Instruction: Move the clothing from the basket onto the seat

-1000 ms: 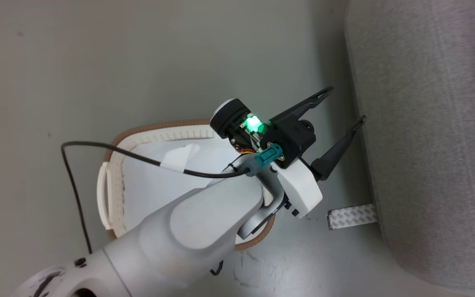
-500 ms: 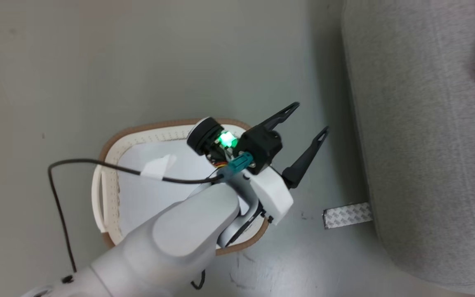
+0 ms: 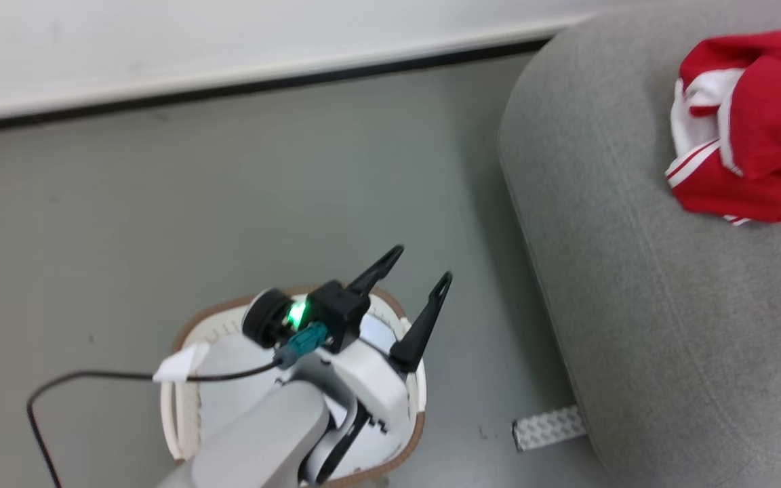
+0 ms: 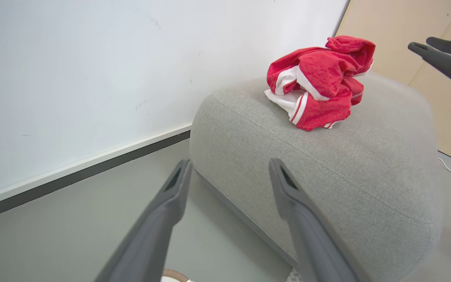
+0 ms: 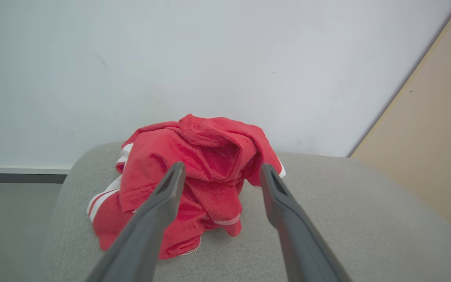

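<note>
Right gripper (image 5: 221, 167) is hanging wide open and empty just short of the clothing (image 5: 194, 156), which is lying heaped on top of the seat (image 5: 347, 219). Left gripper (image 3: 422, 263), equally wide, is pulling back from the seat's edge toward the basket (image 3: 175, 413) beside the seat, which is showing no red; the transfer is looking finished.

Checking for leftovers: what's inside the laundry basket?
Pale white lining shows at the left of the oval white perforated plastic basket. The robot's left arm covers its middle and right, so anything there is hidden.
</note>
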Robot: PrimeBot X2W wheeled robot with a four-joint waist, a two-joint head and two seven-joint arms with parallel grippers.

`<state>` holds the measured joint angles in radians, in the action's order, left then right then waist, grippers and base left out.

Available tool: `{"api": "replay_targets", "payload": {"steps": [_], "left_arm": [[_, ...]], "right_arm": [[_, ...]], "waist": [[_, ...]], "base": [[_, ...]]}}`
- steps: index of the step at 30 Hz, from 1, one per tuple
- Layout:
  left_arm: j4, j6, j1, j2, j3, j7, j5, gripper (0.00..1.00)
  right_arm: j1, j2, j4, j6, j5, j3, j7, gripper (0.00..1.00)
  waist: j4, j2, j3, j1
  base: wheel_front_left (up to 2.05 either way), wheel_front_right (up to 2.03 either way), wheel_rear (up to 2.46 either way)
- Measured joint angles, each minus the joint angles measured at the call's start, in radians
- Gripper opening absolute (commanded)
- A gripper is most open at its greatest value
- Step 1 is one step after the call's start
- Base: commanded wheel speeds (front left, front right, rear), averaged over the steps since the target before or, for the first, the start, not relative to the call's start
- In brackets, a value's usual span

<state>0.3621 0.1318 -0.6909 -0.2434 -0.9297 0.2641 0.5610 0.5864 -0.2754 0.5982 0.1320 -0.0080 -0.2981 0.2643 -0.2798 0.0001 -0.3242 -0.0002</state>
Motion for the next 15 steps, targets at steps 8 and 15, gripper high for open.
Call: {"api": "replay_targets", "payload": {"steps": [8,15], "left_arm": [[-0.007,-0.014,0.192,0.008,0.127,0.000,-0.022,1.00],[-0.008,-0.038,0.337,-0.001,0.249,0.000,-0.070,1.00]], "right_arm": [[-0.265,0.060,-0.227,0.000,0.065,0.117,0.000,1.00],[-0.427,0.110,-0.315,0.000,0.100,0.193,0.000,1.00]], "waist": [[0.063,0.0000,0.150,-0.0002],[0.158,0.0000,0.237,-0.0002]], "base": [[0.00,0.00,0.00],[0.00,0.00,0.00]]}}
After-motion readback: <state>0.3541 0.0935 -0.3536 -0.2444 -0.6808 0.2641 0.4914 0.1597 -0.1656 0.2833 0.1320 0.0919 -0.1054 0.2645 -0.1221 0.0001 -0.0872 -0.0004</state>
